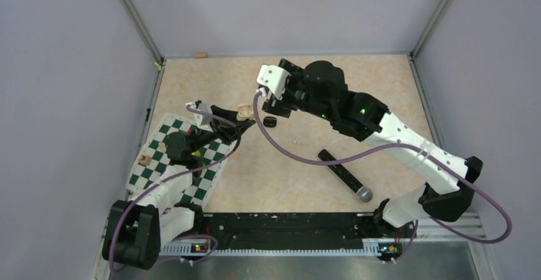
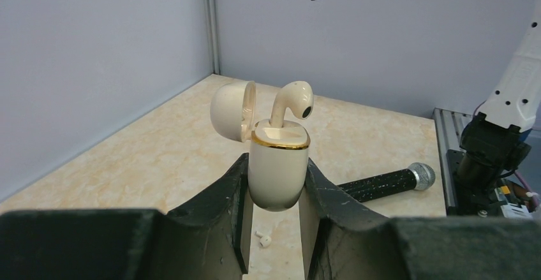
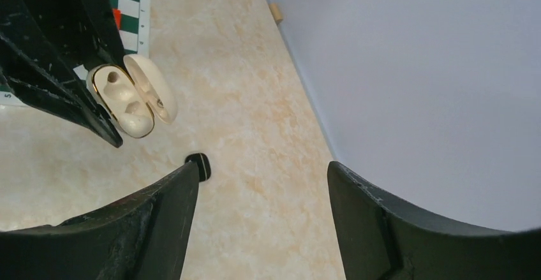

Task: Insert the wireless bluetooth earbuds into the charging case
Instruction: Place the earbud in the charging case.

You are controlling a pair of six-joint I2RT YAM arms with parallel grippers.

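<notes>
Left gripper (image 2: 275,164) clenched on cream glossy plastic charging case (image 2: 277,171), gold-rimmed, lid hinged open, held upright off the beige marbled table (image 2: 159,159); one cream stemmed earbud (image 2: 292,103) stands in the case's socket, riding high and probably not seated; right gripper (image 3: 261,168) released, empty, above and beside the case. To do it well, I'd judge: hold the case vertical, press the earbud straight down along its stem, no side push. Count: one case; one earbud in it; one tiny whitish bit (image 2: 263,238) on the table below the case; one small dark bit (image 3: 199,165) near the case; one black speckled microphone (image 2: 383,181) beyond the case.
</notes>
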